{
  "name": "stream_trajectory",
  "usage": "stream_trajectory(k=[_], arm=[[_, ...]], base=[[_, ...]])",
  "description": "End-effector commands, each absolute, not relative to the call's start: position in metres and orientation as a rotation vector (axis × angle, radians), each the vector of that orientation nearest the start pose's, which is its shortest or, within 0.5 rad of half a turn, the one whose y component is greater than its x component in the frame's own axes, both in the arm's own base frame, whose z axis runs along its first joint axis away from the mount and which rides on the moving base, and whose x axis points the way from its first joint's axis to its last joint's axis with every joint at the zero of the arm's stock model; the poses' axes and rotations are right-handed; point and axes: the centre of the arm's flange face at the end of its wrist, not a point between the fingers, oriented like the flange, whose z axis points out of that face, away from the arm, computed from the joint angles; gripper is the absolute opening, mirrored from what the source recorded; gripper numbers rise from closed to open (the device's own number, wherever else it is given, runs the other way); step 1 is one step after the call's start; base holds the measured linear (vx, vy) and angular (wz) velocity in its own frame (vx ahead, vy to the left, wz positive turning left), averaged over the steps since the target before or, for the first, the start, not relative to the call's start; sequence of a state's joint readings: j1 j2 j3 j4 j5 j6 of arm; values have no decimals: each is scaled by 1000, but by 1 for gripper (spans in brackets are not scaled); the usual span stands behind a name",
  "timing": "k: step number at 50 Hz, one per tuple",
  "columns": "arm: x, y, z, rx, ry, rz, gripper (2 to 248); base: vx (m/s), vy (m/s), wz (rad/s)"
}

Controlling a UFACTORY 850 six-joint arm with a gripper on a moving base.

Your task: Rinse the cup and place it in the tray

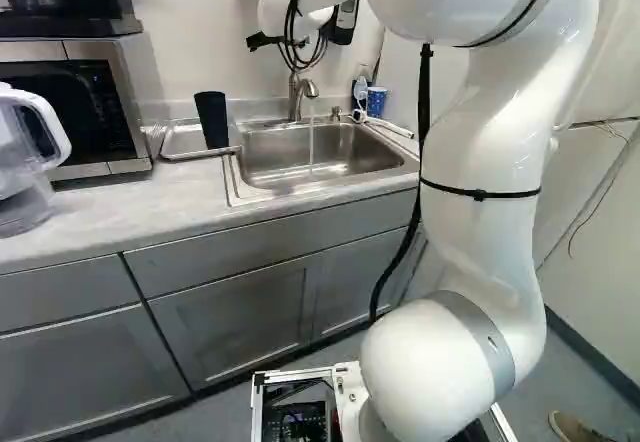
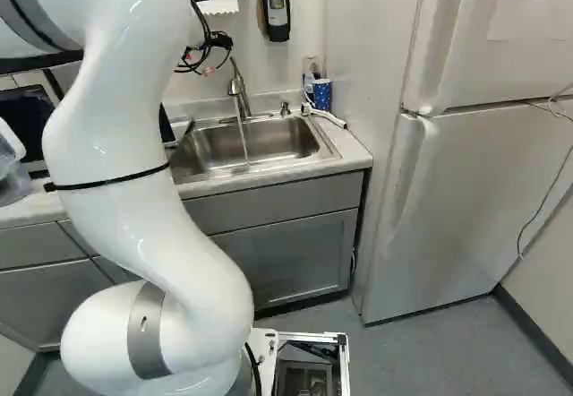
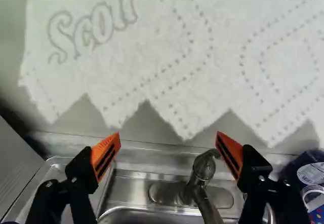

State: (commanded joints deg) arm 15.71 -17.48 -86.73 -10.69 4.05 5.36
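Observation:
Part of my gripper [image 1: 262, 40] shows beside the wrist cables, above the counter; its fingertips are hidden there. In the wrist view the gripper [image 3: 168, 145] stands wide open with nothing gripped. A black cup [image 1: 212, 120] is upright on the metal tray [image 1: 180, 144], left of the sink in the left base view. Water runs from the faucet [image 1: 297, 97] into the sink [image 1: 290, 174]. Seen from the wrist, the faucet [image 3: 204, 168] lies between the finger directions, farther off.
A hanging paper towel [image 3: 152, 46] fills the space ahead of the gripper. A blue patterned cup [image 2: 321, 94] and a white hose-like item [image 2: 327, 118] are at the sink's back corner. A fridge [image 2: 474, 190] stands to the right; a microwave [image 1: 85, 112] and clear pitcher [image 1: 25, 162] left.

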Motion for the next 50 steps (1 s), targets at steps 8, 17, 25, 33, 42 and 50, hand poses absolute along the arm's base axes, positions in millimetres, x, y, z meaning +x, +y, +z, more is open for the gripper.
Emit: stream_trajectory(k=[8, 17, 25, 33, 42, 50], arm=[[627, 173, 700, -2394, -448, -1798, 247], [627, 169, 700, -2398, -441, -1800, 247], [627, 169, 700, -2398, -441, -1800, 247], [627, 169, 700, -2398, -441, -1800, 247], [627, 165, 700, -2403, -434, -1802, 247], [626, 161, 700, -2407, -427, -1804, 247]], base=[[0, 0, 0], [0, 0, 0], [0, 0, 0], [0, 0, 0], [0, 0, 0], [0, 0, 0]])
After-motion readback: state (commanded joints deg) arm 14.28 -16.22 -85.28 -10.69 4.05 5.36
